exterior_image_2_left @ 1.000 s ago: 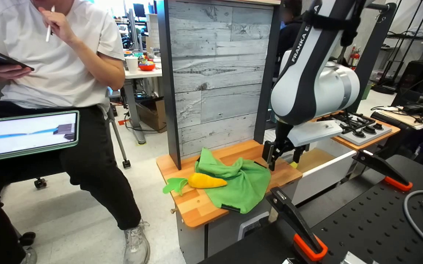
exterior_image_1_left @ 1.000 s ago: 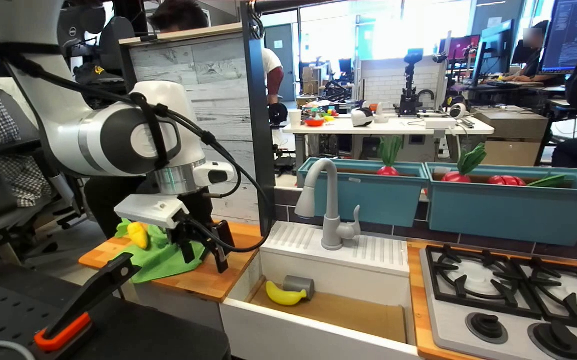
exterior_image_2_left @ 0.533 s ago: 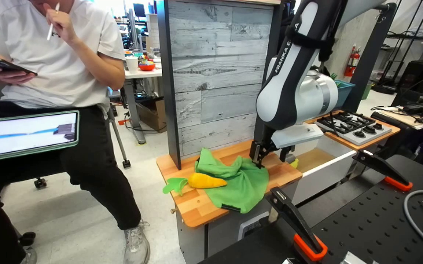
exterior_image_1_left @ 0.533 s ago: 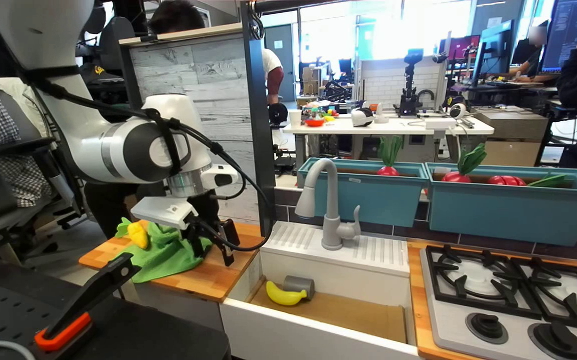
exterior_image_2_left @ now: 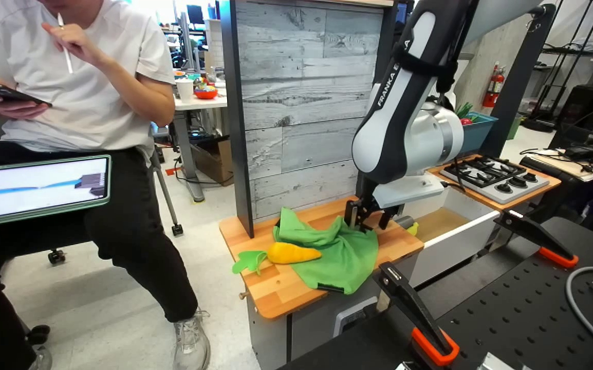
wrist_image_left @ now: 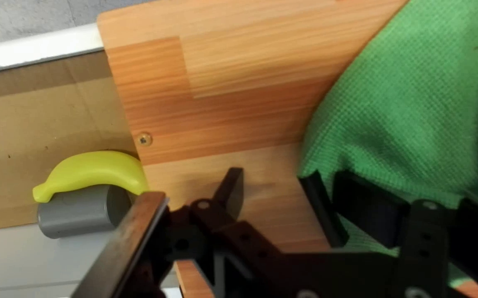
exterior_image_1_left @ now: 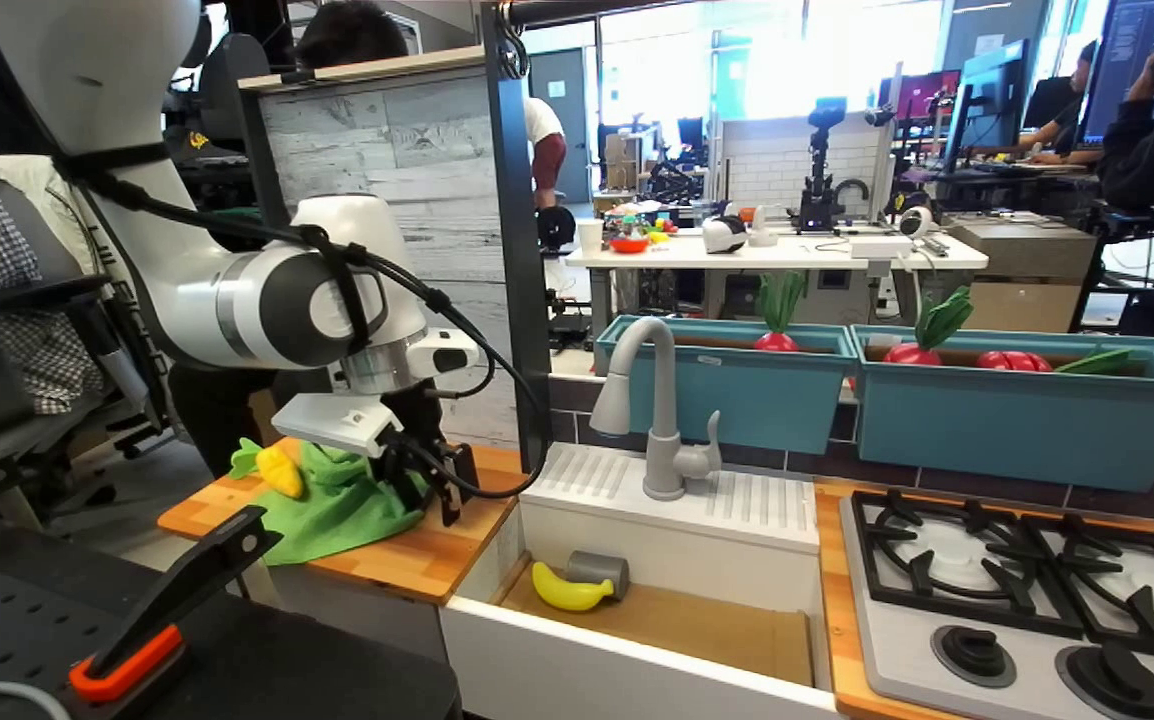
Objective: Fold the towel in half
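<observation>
The green towel [exterior_image_1_left: 337,525] lies rumpled on the wooden counter, seen in both exterior views [exterior_image_2_left: 353,262]. It fills the right of the wrist view [wrist_image_left: 421,107]. A black strip [wrist_image_left: 324,209] sits on its near edge; another black strip [exterior_image_2_left: 330,287] shows at its front edge. My gripper [wrist_image_left: 288,176] is open and low at the towel's sink-side edge. One finger is over bare wood, the other over or against the towel; contact is unclear. The strip lies between the fingers, close to the towel-side one. The gripper shows in both exterior views [exterior_image_1_left: 434,508] [exterior_image_2_left: 366,226].
A yellow-orange toy carrot [exterior_image_2_left: 291,253] lies on the towel. The sink beside the counter holds a yellow banana [exterior_image_1_left: 569,590] and a grey cylinder [exterior_image_1_left: 599,572]. A grey wooden panel [exterior_image_2_left: 312,118] stands behind the counter. A clamp [exterior_image_2_left: 417,308] grips near the counter's front.
My gripper has moved down to the towel's edge. In the last half second the carrot and the towel's front edge have shifted slightly toward the gripper.
</observation>
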### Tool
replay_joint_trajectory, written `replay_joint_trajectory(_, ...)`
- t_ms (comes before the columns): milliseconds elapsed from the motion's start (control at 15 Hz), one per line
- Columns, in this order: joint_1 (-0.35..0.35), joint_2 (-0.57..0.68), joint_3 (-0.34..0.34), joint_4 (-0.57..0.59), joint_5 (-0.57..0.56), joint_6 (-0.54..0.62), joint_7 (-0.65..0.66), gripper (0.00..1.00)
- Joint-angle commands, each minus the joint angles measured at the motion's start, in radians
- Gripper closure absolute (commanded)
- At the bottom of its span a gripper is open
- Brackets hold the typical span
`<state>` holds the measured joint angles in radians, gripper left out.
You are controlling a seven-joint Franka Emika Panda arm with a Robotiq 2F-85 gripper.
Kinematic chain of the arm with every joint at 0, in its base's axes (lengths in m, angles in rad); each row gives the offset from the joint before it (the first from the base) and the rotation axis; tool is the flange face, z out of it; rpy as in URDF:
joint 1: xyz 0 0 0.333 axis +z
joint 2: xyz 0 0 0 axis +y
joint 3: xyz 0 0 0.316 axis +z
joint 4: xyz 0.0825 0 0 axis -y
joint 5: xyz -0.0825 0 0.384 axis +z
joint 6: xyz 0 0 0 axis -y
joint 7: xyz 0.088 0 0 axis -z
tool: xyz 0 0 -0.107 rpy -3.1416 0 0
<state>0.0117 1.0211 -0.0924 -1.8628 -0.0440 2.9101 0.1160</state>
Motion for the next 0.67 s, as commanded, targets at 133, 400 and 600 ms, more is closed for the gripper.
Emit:
replay_joint_trajectory(133,-0.013,0.018,0.005,0.026,0.021,0.010,-0.014,0.86)
replay_joint_trajectory(400,-0.026,-0.005,0.006,0.001,0.023,0.026,-0.016,1.00)
replay_joint_trajectory(600,-0.033,-0.042,0.009,-0.036,0.031,0.044,-0.018,0.98)
